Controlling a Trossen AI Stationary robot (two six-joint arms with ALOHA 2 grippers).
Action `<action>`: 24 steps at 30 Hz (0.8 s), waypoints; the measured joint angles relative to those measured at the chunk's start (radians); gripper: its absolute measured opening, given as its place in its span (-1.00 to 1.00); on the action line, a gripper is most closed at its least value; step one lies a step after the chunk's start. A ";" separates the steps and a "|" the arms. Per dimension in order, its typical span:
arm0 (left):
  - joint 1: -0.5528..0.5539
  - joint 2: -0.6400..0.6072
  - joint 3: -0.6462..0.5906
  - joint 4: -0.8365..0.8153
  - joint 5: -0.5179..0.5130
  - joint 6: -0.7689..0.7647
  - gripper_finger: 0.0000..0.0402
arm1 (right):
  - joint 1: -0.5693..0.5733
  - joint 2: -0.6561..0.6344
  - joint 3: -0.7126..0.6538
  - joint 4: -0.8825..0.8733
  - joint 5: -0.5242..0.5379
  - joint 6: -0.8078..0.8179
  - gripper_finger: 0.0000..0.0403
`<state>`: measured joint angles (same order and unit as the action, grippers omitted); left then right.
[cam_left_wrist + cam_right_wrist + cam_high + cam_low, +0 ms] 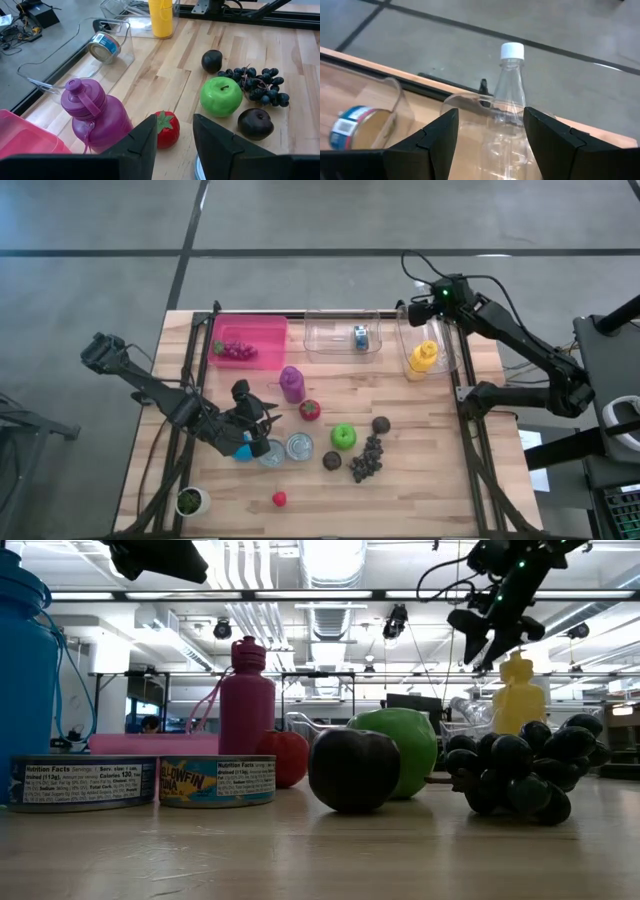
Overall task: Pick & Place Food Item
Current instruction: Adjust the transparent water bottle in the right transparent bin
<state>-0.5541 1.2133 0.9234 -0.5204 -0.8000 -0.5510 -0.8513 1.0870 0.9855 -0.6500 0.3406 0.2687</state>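
From above, the wooden table [420, 480] carries three bins along its far edge: a pink bin [250, 340] with dark grapes, a clear bin [345, 337] holding a tin lying on its side, and a second clear bin [432, 350] with a yellow bottle [423, 358]. The left gripper [262, 420] hangs high near a purple bottle [291, 383], a strawberry [310, 410] and two tuna cans [299, 446]; the right gripper [418, 310] sits over the far rim of the bin with the yellow bottle. At table height, a dark plum [353, 770], a green apple [400, 750] and a bunch of black grapes [525, 775] stand in a row — the right gripper shows high above the yellow bottle. Past the left wrist, the fingers [142, 142] stand parted with nothing between them, the strawberry just beyond. Past the right wrist, the fingers [437, 137] are spread and empty, a clear plastic bottle [507, 107] upright ahead of them.
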 joint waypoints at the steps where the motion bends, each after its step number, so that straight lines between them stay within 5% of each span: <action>1: 0.000 0.000 0.000 0.000 0.000 0.000 -0.35 | -0.001 0.012 0.005 -0.002 0.002 -0.001 0.10; 15: 0.000 0.000 0.000 0.000 0.000 0.000 -0.35 | -0.007 0.197 0.123 -0.180 -0.054 -0.022 0.12; 24: 0.000 0.000 0.000 0.000 0.000 0.000 -0.36 | -0.043 0.297 0.236 -0.252 -0.036 -0.028 0.45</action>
<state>-0.5544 1.2133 0.9234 -0.5202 -0.8000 -0.5510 -0.8945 1.3843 1.2219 -0.9019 0.3042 0.2407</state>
